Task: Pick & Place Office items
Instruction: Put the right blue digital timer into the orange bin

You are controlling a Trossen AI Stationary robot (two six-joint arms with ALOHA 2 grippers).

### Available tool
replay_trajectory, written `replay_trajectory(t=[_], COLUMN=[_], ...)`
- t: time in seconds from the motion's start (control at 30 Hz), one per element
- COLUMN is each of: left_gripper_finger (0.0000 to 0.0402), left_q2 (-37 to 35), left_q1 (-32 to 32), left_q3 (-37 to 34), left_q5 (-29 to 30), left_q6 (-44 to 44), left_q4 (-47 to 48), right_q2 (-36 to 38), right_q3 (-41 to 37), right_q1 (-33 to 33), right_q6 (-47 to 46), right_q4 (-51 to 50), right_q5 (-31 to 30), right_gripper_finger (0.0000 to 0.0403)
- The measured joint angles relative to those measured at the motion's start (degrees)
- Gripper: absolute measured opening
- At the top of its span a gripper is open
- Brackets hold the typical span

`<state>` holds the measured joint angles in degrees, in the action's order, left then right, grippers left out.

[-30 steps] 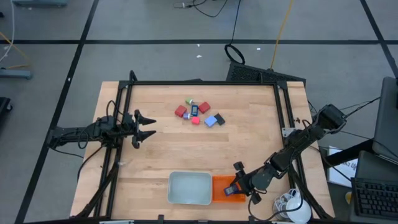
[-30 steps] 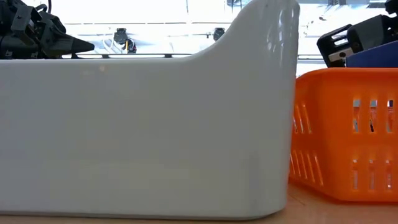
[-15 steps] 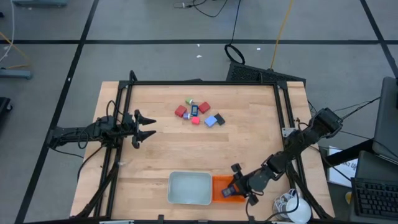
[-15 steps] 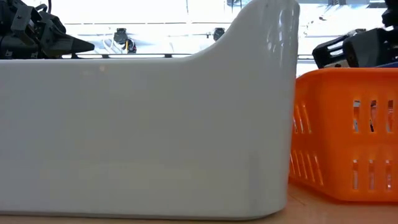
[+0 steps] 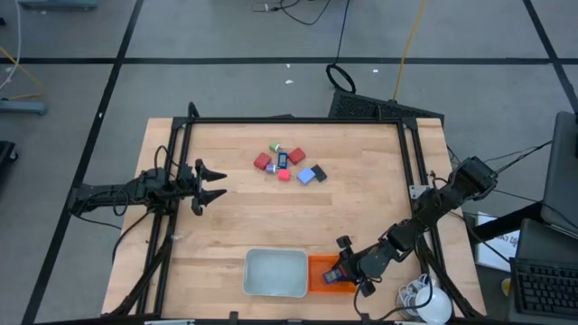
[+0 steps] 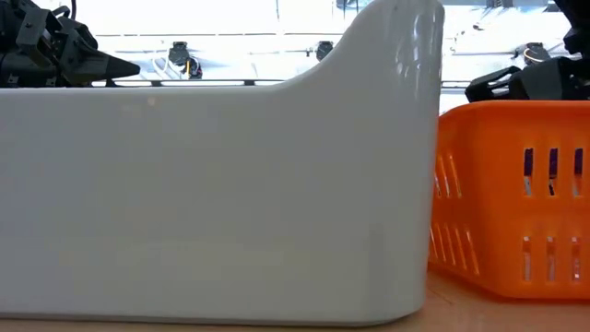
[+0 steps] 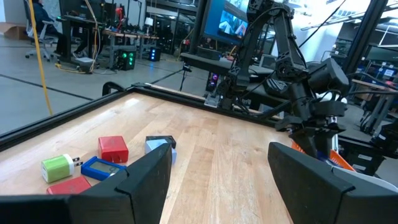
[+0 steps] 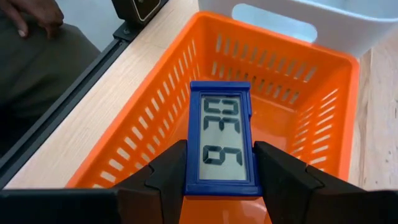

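My right gripper [image 5: 340, 271] hangs over the orange mesh basket [image 5: 318, 273] at the table's near edge, shut on a blue-framed piece with a grey digit display [image 8: 220, 137]. The other office items lie in a cluster [image 5: 289, 163] toward the far side: a green block [image 7: 58, 167], red blocks [image 7: 113, 148], a pink one [image 5: 284, 175], a blue one [image 5: 308, 175] and a blue-white one [image 7: 102, 168]. My left gripper [image 5: 209, 183] waits open at the table's left side, pointing right, apart from them. My right gripper pinches the blue-framed display piece by the two long sides of its frame, near one short end [image 8: 194, 177], one finger [image 8: 165, 174] on each side. The fingers slant down toward the basket. The piece is lifted clear above the basket floor, display face toward the wrist camera.
The grey tray [image 5: 275, 273] stands right beside the basket on its left and fills most of the low view [image 6: 221, 184]. A black frame rail [image 5: 289, 120] borders the table. A person's hand [image 8: 31, 15] shows beyond the table's near edge. Bare wood lies mid-table.
My right gripper, shut on the blue display piece, has sunk lower toward the orange basket and shifted slightly toward the table's left. In the low view the piece has dropped from above the basket rim to behind its slotted wall.
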<state>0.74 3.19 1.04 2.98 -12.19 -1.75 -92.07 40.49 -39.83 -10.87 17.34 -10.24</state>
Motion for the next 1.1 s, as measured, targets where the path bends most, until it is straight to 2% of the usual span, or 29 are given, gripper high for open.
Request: replay_trajectory(t=[1.1], left_gripper_finger=[0.0271], left_q2=[0.01], left_q1=[-0.01], left_q3=[0.00], left_q5=[0.00], left_q6=[0.00], left_q4=[0.01], right_q2=[0.00], right_q3=[0.00], right_q1=[0.00], right_q6=[-0.67], right_q4=[1.71], right_q5=[-0.02], right_gripper_finger=[0.0167])
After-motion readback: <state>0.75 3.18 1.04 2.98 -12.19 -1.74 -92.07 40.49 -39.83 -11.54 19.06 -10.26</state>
